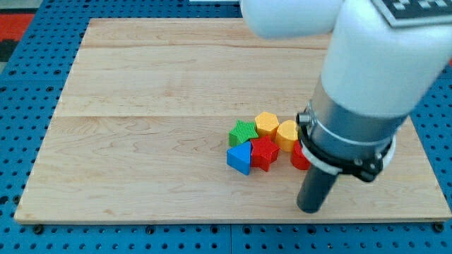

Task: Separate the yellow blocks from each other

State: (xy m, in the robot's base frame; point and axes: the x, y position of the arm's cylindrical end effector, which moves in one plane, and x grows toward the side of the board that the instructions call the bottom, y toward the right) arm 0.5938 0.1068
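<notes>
Two yellow blocks sit side by side in a cluster right of the board's middle: a yellow hexagon (266, 123) and a yellow rounded block (287, 134), touching each other. My tip (309, 209) rests on the board below and to the right of the cluster, apart from the yellow blocks. The arm's body hides the right part of the cluster.
A green star (244, 132), a blue triangle (239, 158) and a red star (264, 152) crowd the yellow blocks on the left and below. A red block (299, 158) is partly hidden by the arm. The wooden board (141, 106) ends near the view's bottom.
</notes>
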